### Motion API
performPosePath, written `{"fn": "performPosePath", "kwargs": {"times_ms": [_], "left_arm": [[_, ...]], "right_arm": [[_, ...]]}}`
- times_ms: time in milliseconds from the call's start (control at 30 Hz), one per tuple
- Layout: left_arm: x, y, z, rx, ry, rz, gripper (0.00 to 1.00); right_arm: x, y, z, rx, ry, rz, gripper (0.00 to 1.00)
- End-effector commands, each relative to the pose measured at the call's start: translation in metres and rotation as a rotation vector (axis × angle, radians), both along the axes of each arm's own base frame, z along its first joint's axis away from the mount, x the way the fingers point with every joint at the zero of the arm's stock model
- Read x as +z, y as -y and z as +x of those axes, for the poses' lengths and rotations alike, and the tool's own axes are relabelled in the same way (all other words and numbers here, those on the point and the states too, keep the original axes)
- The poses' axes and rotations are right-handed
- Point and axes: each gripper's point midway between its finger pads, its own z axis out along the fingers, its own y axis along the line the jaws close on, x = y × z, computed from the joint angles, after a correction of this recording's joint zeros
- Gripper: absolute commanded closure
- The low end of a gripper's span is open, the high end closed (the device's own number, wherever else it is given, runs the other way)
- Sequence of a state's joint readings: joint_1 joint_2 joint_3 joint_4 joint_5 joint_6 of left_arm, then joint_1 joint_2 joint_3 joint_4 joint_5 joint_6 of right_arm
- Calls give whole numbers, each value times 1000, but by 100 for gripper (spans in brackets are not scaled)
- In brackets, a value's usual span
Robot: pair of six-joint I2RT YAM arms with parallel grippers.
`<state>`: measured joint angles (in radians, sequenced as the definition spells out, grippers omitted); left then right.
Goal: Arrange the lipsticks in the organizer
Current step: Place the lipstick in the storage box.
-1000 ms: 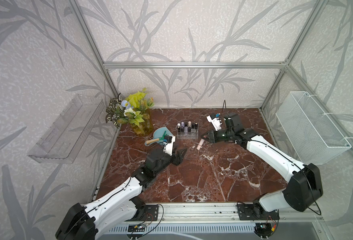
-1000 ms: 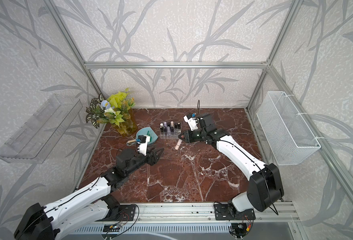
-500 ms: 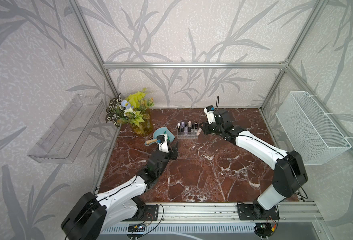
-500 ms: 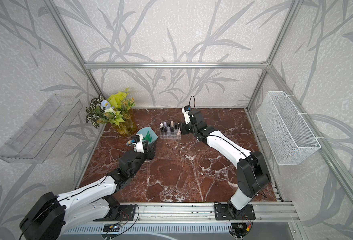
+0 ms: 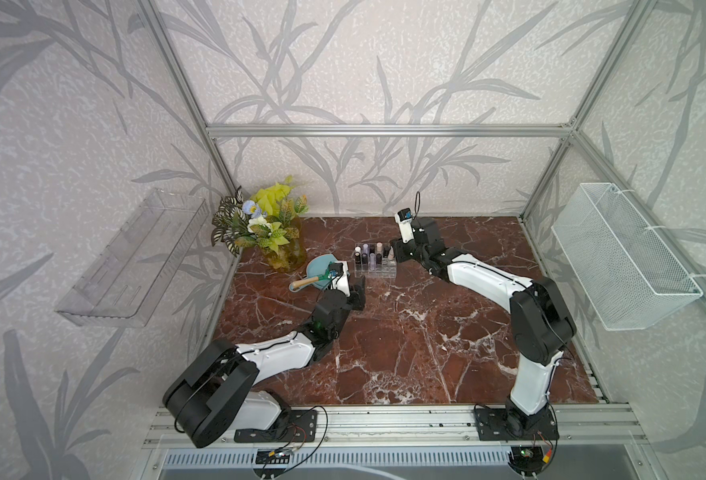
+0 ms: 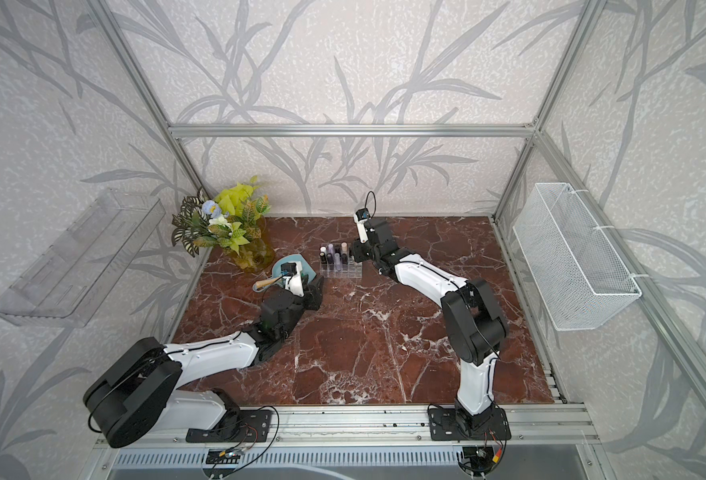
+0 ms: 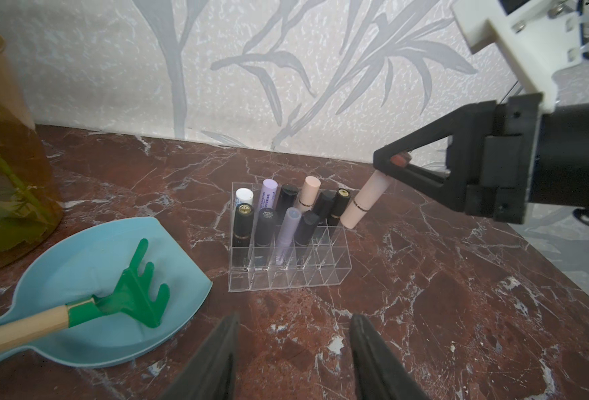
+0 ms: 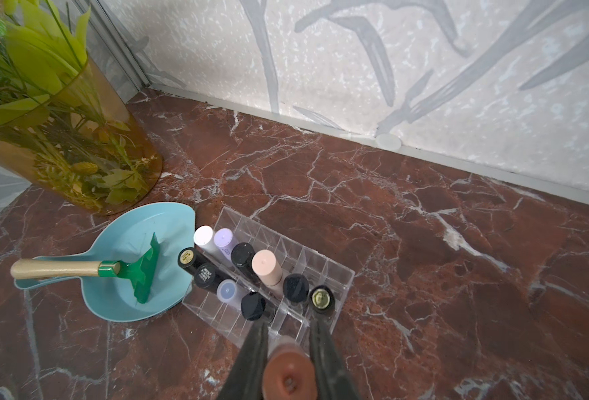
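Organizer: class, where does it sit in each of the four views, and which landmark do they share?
Top view: organizer at far centre of table.
Top view: far centre again.
Left wrist: centre of picture.
Right wrist: near centre, next to the scoop.
Landmark: that blue scoop, beside it in all four.

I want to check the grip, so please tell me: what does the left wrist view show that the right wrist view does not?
Only the left wrist view: the right gripper from the side, shut on a tilted pale pink lipstick, and the open left gripper. Only the right wrist view: that lipstick end-on, between the right gripper's fingers. Both: the organizer, the blue scoop, the green rake.
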<state>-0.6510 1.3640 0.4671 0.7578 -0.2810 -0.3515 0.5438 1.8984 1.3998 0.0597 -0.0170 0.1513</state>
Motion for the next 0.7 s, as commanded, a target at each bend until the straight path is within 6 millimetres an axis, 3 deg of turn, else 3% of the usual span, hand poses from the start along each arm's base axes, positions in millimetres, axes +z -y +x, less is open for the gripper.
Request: {"fn": "performPosePath", "kwargs": {"times_ms": [0, 167, 667], "left_arm": [[11, 6, 6, -16, 30, -19, 47], [9, 8, 6, -22, 26, -24, 48], [8, 6, 7, -16, 21, -18, 48]], "right_arm": [[10, -9, 15, 5, 79, -5, 88], [-2, -13, 23, 13, 81, -25, 88], [-7, -24, 20, 39, 83, -26, 88]]}}
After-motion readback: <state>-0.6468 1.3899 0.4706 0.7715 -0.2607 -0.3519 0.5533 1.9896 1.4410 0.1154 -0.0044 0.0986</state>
